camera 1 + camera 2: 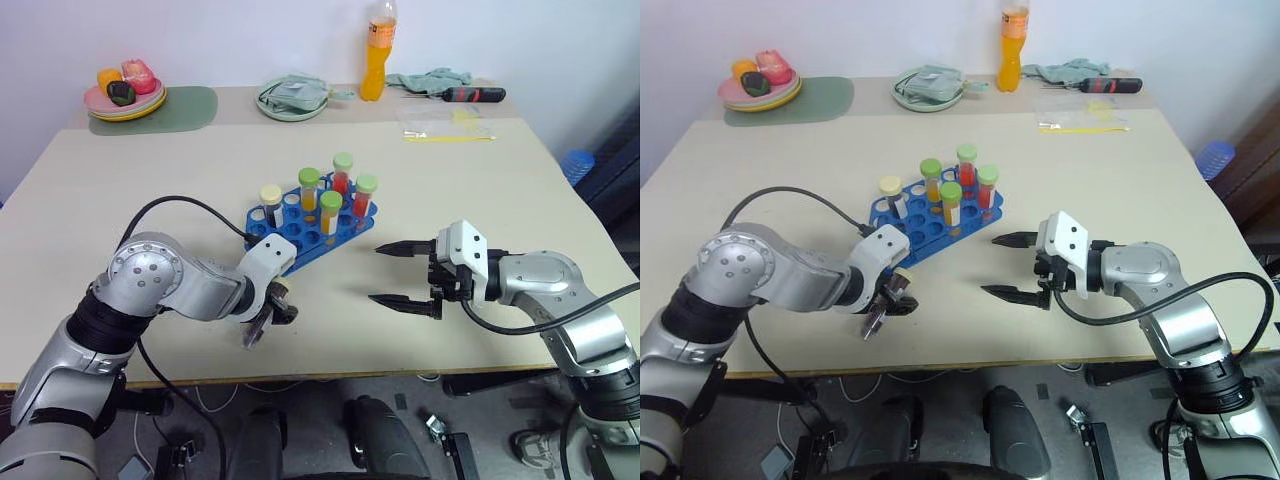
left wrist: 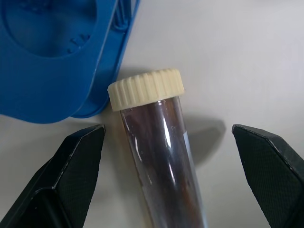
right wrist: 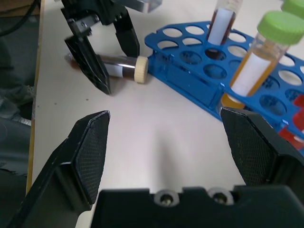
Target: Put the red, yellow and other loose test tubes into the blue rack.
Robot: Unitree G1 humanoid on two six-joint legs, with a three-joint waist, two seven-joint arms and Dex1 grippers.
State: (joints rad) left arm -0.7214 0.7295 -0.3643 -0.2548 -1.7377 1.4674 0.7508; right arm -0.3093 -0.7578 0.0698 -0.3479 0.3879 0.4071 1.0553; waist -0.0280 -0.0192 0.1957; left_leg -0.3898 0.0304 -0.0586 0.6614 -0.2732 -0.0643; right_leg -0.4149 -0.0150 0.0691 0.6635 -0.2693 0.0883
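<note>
Left gripper jaws open astride dark loose tube, lower end cut off, blue rack adjacent, right gripper open, empty.

Landmark: orange drink bottle, upright at table's far edge. Just left of it, pale green plate holding crumpled cloth. Right of it, teal rag, then red-handled screwdriver. Clear bag near, front-right. Far left: stacked plates with toy food on green mat.
</note>
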